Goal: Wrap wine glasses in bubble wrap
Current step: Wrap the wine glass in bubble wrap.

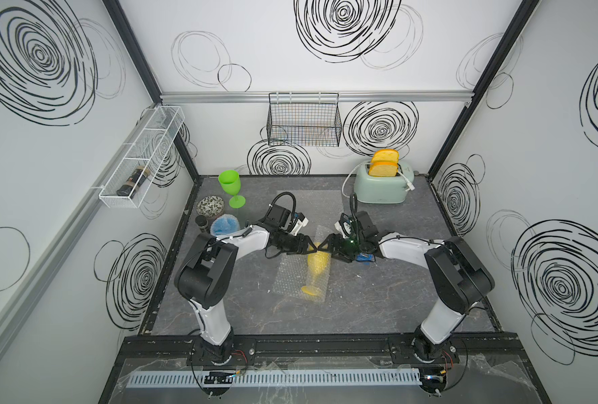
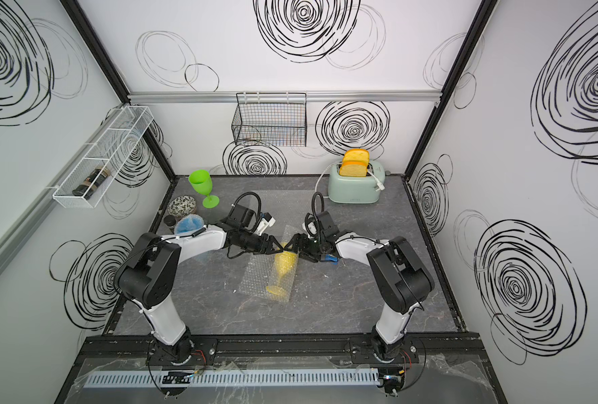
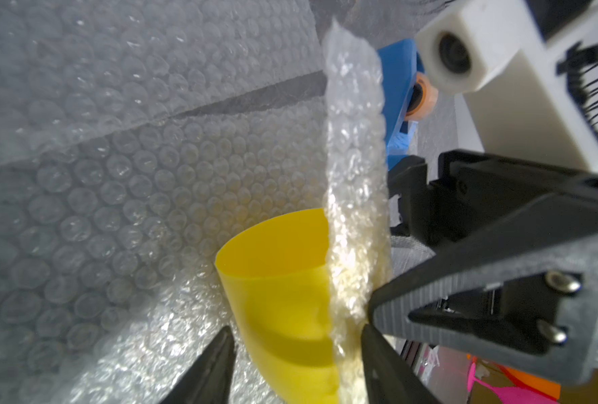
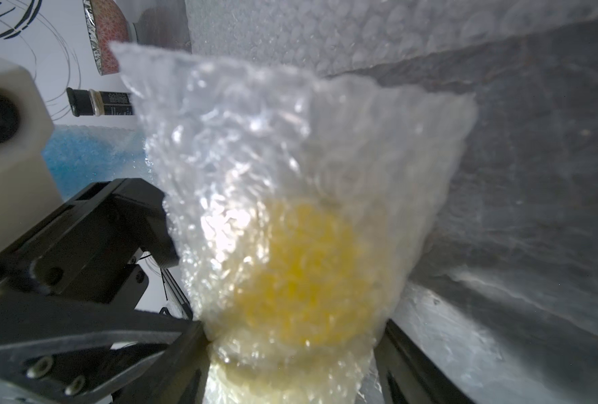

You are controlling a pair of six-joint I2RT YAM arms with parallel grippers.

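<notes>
At the middle of the grey table (image 1: 378, 300) we see the yellow goblet (image 1: 316, 267) lying on its side on a bubble wrap (image 1: 288, 276) sheet, with the wrap folded partly over it. Our right gripper (image 4: 294, 325) is open wide around the wrapped bowl. Our left gripper (image 3: 295, 330) straddles the bare rim and a raised fold, jaws apart; we cannot tell if it grips. At the back left the green goblet (image 1: 229, 182) stands upright and the blue goblet (image 1: 224, 225) lies wrapped nearby
</notes>
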